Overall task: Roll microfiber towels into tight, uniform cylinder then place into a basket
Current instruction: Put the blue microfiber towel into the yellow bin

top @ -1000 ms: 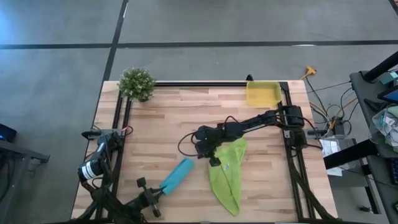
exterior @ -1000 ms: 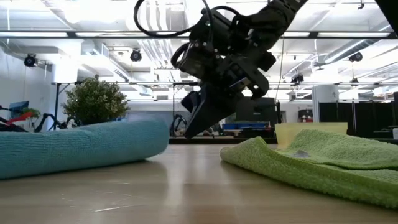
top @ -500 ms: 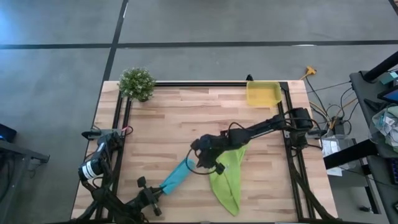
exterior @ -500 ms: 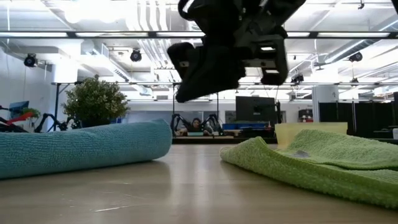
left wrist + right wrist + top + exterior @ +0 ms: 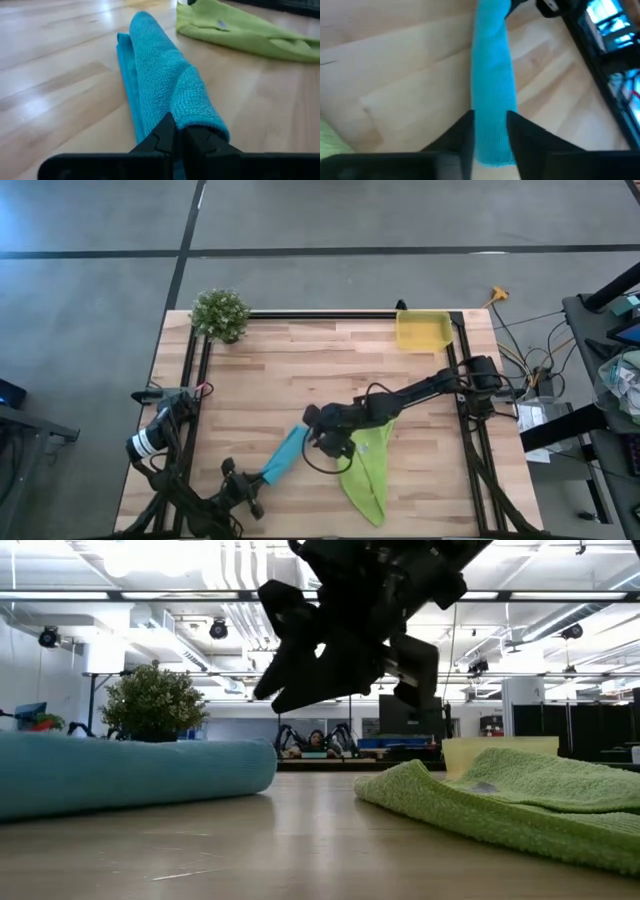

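Note:
The turquoise-blue towel [image 5: 284, 455] is rolled into a cylinder and lies slantwise on the table at the near middle; it also shows in the low view [image 5: 130, 775]. My left gripper [image 5: 258, 480] is shut on its near end. My right gripper [image 5: 314, 440] is open and hangs just above the roll's far end, a finger [image 5: 464, 137] on each side of it in the right wrist view. The lime-green towel [image 5: 365, 470] lies loosely bunched to the roll's right, with its white tag [image 5: 220, 23] showing. The yellow basket [image 5: 422, 330] stands at the far right. My left gripper pinches the roll's near end [image 5: 192, 117] between its two fingers [image 5: 162, 137]. The fingers come level from the table's near-left side and lie along the roll. The rest of the roll [image 5: 150, 55] lies on the table.
A small potted plant [image 5: 220, 313] stands at the far left corner. Black rails [image 5: 200, 380] run along the table's left, far and right sides. Bare wood lies between the roll and the basket.
My right gripper has gone from over the green towel's far corner toward the table's left and near edge, turning, and now hangs over the blue roll's far end. In the low view the roll's near part stands higher than before.

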Robot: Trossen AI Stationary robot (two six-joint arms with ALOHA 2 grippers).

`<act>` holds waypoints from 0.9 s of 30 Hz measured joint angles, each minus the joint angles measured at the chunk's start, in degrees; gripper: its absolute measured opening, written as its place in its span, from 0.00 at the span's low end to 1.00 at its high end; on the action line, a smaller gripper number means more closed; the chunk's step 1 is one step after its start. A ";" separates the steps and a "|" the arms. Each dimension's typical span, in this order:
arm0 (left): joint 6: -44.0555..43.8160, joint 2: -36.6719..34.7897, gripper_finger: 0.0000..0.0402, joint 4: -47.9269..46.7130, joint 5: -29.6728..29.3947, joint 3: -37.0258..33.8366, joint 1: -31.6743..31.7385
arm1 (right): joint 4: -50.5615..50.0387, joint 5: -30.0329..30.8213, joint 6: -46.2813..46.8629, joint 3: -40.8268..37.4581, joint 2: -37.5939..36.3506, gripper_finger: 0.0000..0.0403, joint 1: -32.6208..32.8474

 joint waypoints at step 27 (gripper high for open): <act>-0.85 -3.98 0.00 14.47 -4.40 -7.42 0.72 | -10.92 5.60 5.69 23.14 19.84 0.71 0.09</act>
